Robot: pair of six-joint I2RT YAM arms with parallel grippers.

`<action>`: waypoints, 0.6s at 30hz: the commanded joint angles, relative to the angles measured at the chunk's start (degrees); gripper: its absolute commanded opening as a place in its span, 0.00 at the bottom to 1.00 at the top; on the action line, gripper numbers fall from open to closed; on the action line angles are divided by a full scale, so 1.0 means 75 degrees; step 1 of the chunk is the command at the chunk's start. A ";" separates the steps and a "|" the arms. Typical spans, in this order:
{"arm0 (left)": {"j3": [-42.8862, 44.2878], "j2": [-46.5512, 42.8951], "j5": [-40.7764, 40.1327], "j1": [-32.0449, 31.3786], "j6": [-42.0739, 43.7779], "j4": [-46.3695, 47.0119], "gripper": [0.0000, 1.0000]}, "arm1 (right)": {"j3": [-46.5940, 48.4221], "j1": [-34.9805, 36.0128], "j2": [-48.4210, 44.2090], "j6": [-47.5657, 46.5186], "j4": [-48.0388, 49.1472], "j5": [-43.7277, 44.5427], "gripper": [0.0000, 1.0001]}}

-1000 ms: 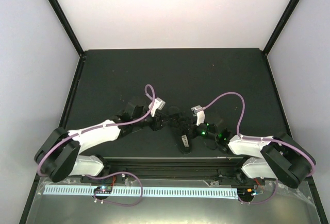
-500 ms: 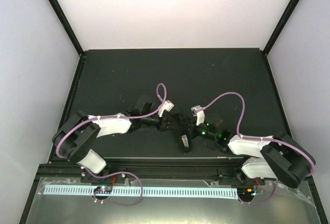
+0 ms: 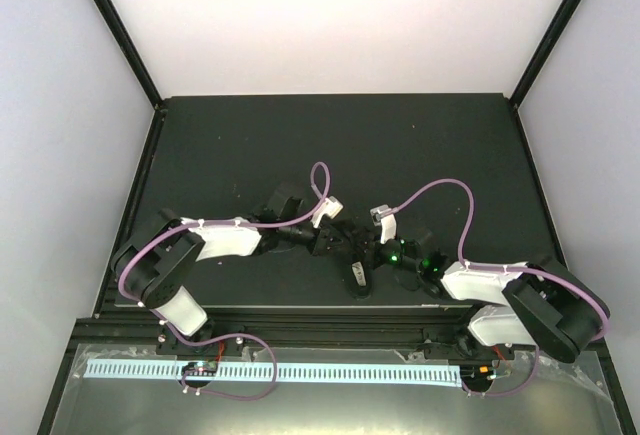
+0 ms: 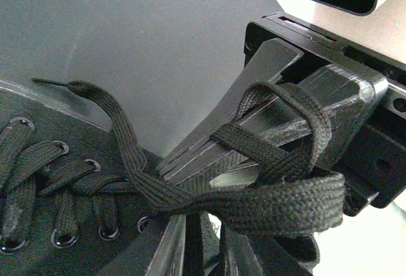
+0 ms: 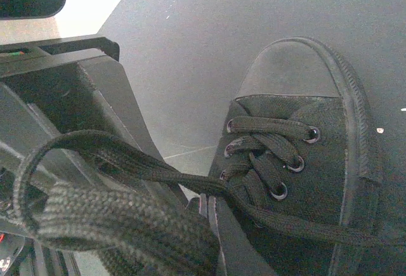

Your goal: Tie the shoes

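The small black shoe lies on the dark table between my two grippers, toe away from me. In the left wrist view its laced eyelets show at lower left; in the right wrist view its toe cap points up. My left gripper is shut on a black lace that loops around the right gripper's closed fingers. My right gripper is shut on a lace running from the eyelets and looping over the left gripper's body.
The shoe sits close to the table's near edge, with a black rail just in front of it. Purple cables arch over both wrists. White walls and black frame posts close in the back and sides.
My left arm has folded back at the elbow and its gripper has moved right, closer to the shoe and the right gripper. The right arm and shoe have stayed put.
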 commanded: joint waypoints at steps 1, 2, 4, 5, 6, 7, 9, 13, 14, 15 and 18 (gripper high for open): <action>0.0150 -0.0214 -0.0347 -0.0046 -0.0041 0.0190 0.17 | 0.0123 -0.0031 0.0031 0.0012 0.0433 -0.0043 0.02; 0.0122 -0.0289 -0.0493 -0.0043 -0.0058 0.0201 0.16 | 0.0123 -0.0022 0.0030 0.0014 0.0421 -0.0053 0.02; 0.0083 -0.0409 -0.0829 -0.0038 -0.0088 0.0185 0.16 | 0.0117 -0.0028 0.0025 0.0018 0.0420 -0.0063 0.02; 0.0062 -0.0467 -0.0967 -0.0030 -0.0120 0.0177 0.17 | 0.0121 -0.0028 0.0021 0.0002 0.0421 -0.0066 0.02; 0.0047 -0.0530 -0.1113 -0.0029 -0.0161 0.0174 0.17 | 0.0123 -0.0026 0.0025 -0.0009 0.0410 -0.0075 0.02; 0.0027 -0.0580 -0.1242 -0.0032 -0.0196 0.0168 0.17 | 0.0123 -0.0029 0.0021 -0.0011 0.0415 -0.0077 0.02; 0.0006 -0.0615 -0.1356 -0.0030 -0.0219 0.0196 0.17 | 0.0112 -0.0030 0.0019 0.0002 0.0408 -0.0089 0.02; 0.0235 -0.0429 -0.1268 -0.0035 -0.0061 -0.0208 0.18 | 0.0111 -0.0029 0.0007 -0.0011 0.0410 -0.0089 0.02; 0.0289 -0.0349 -0.1251 -0.0041 0.0003 -0.0326 0.18 | 0.0120 -0.0028 0.0016 -0.0012 0.0410 -0.0090 0.02; 0.0341 -0.0266 -0.1219 -0.0041 0.0064 -0.0457 0.18 | 0.0129 -0.0035 0.0018 -0.0010 0.0412 -0.0090 0.02; 0.0424 -0.0090 -0.1106 -0.0057 0.0157 -0.0652 0.17 | 0.0141 -0.0028 0.0020 0.0012 0.0425 -0.0090 0.02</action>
